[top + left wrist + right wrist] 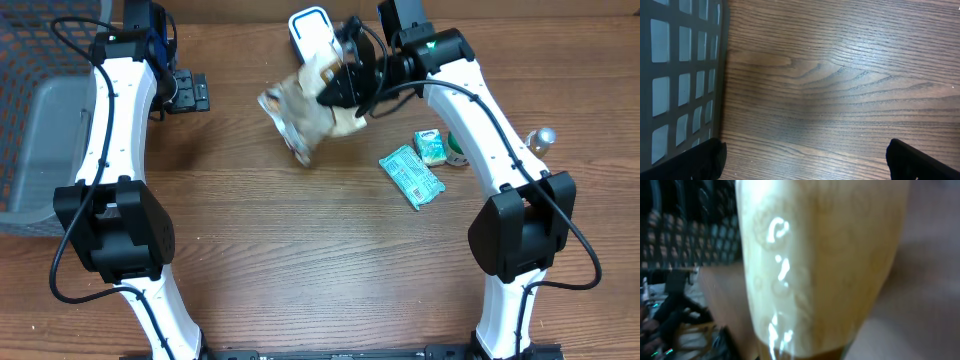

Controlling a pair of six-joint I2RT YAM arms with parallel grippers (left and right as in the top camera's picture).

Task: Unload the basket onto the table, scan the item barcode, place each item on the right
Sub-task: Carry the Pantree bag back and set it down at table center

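One crinkly tan foil pouch (296,112) hangs clamped in right gripper (341,88); left gripper (190,92) wide. Recommend turning barcode squarely toward white blue-rimmed scanner (306,26).

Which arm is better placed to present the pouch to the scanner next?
Right. The right gripper is shut on the pouch, held up beside the white scanner. The left gripper is open and empty, over by the grey basket.
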